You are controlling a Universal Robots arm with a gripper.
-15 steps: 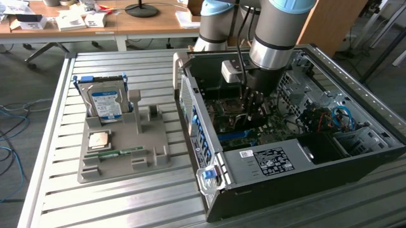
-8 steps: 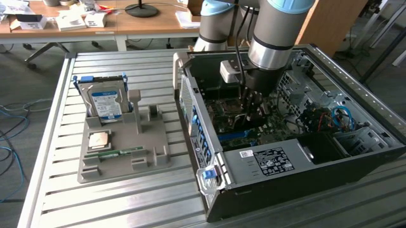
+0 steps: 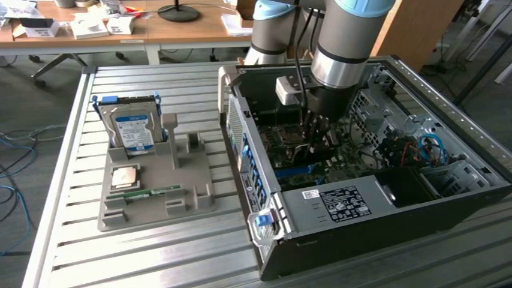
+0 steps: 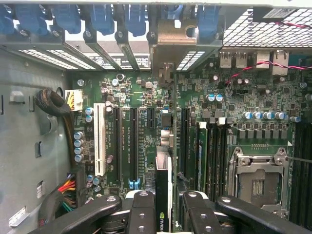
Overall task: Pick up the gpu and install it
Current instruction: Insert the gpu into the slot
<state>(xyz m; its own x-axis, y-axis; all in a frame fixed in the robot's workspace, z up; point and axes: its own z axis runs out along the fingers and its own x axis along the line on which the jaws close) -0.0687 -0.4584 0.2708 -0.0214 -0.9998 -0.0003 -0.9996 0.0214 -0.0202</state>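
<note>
The gpu (image 4: 164,187) stands over the motherboard (image 4: 243,97) inside the case (image 3: 360,243); the tray (image 3: 144,215) lies at the exterior view's left.

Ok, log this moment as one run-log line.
phase: install | gripper: shut on gpu | location: inside computer case, over motherboard slots | seated: cannot tell

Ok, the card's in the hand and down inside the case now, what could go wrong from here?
The gpu hangs edge-on in the hand above several parallel black slots; a small offset could seat it in the wrong one.
Its metal bracket sits close to the case's rear slot bars and might snag there.
An installed memory stick stands right beside the card, so a sideways slip could strike it.
</note>
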